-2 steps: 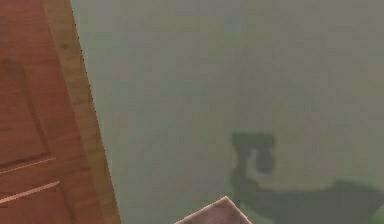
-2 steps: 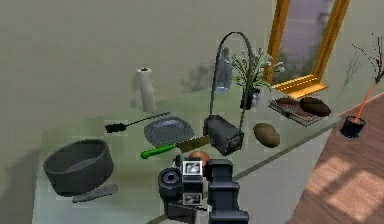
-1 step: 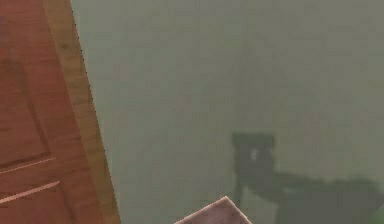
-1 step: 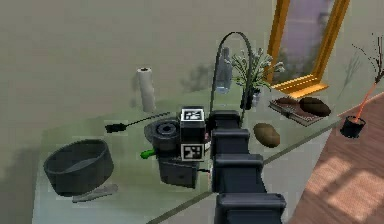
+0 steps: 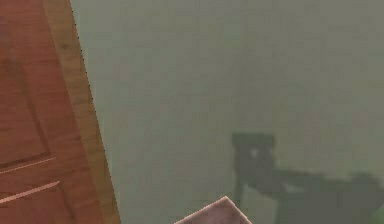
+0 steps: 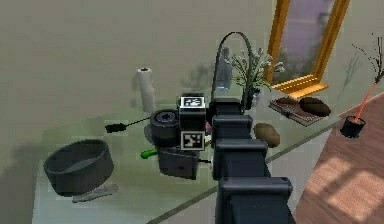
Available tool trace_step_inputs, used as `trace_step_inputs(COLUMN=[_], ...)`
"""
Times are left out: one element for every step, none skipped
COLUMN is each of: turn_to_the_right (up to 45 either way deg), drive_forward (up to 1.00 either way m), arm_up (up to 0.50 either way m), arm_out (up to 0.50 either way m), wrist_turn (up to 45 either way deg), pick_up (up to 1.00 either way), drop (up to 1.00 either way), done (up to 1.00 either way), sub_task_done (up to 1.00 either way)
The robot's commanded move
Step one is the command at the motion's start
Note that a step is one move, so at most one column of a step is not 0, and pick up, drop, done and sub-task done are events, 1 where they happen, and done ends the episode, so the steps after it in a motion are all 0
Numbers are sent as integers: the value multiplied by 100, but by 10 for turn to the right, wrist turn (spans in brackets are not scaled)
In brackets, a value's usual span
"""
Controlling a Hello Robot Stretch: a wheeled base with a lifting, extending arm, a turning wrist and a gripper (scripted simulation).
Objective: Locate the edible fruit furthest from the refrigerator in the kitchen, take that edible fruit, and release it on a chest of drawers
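Arm (image 6: 240,150) is extended across the countertop (image 6: 60,208). A small green thing (image 6: 148,154), possibly the fruit, lies on the counter below-left of the wrist, at the fingers. Finger spread cannot be told, nor whether anything is held.

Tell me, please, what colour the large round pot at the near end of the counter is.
The pot is dark grey; the arm side view shows it best.
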Motion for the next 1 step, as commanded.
trace_step_inputs(turn_to_the_right=[0], drive_forward=[0], arm_up=[0], arm_out=[0], wrist_turn=[-450], pick_up=[0], drop=[0], done=[0], sub_task_done=[0])
